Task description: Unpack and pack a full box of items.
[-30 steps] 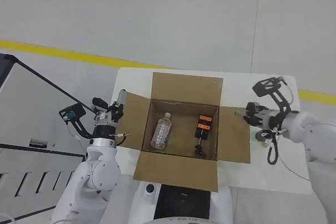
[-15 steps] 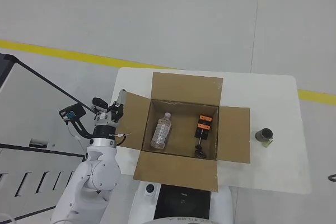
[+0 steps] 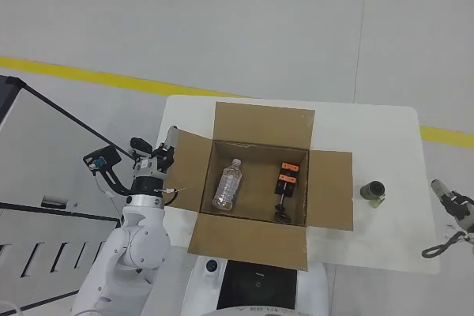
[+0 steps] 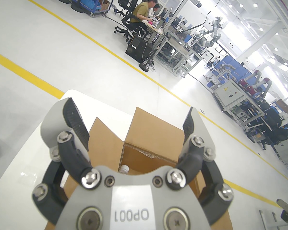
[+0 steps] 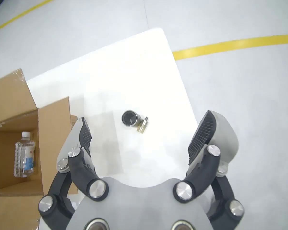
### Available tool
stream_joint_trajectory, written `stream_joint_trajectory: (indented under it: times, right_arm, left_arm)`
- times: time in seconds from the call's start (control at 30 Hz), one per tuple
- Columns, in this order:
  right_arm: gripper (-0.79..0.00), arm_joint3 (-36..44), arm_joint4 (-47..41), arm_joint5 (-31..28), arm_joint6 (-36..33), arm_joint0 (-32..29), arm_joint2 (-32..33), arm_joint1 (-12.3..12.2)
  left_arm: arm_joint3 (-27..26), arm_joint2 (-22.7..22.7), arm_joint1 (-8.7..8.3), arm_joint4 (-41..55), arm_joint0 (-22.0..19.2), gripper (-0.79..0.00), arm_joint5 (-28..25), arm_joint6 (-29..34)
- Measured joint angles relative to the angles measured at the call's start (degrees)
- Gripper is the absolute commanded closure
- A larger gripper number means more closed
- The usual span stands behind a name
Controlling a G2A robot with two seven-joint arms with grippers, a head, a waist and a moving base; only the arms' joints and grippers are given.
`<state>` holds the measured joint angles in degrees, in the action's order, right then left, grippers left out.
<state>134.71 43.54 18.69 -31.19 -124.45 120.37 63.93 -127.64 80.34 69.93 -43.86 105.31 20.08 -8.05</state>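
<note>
While left gripper (image 4: 129, 118) and right gripper (image 5: 146, 135) gape empty, box (image 4: 156, 132) holds bottle (image 4: 124, 168).

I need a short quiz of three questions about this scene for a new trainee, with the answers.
1. True or false: the water bottle lies inside the cardboard box.
2. Which thing lies on the table outside the box? A) dark cylinder B) water bottle C) black and orange tool
3. Fill in: the left gripper and the right gripper both have their jaws ____.
Key: 1 true; 2 A; 3 open.
</note>
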Motion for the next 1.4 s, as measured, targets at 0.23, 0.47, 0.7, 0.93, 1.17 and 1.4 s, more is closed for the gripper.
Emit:
stream_joint_trajectory:
  times: [0.23,0.47,0.7,0.93,1.17,1.4]
  right_arm:
    - [-0.785,-10.76,4.20,9.41,44.40,-6.59,-19.76,3.95]
    - [-0.785,-29.42,3.14,7.43,48.08,5.57,-29.20,4.92]
    - [-0.785,-26.64,6.84,7.03,41.75,5.97,-28.54,4.59]
    - [-0.249,-35.98,11.82,8.37,42.25,11.75,-33.19,5.23]
    - [-0.274,-42.71,13.59,8.56,40.33,16.55,-34.92,5.78]
    - [-0.302,-45.29,14.09,8.40,39.52,18.13,-35.38,6.24]
  left_arm:
    - [0.00,0.00,0.00,0.00,0.00,-0.785,0.00,0.00]
    - [0.00,0.00,0.00,0.00,0.00,-0.785,0.00,0.00]
    - [0.00,0.00,0.00,0.00,0.00,-0.785,0.00,0.00]
    - [0.00,0.00,0.00,0.00,0.00,-0.785,0.00,0.00]
    - [0.00,0.00,0.00,0.00,0.00,-0.785,0.00,0.00]
    - [0.00,0.00,0.00,0.00,0.00,-0.785,0.00,0.00]
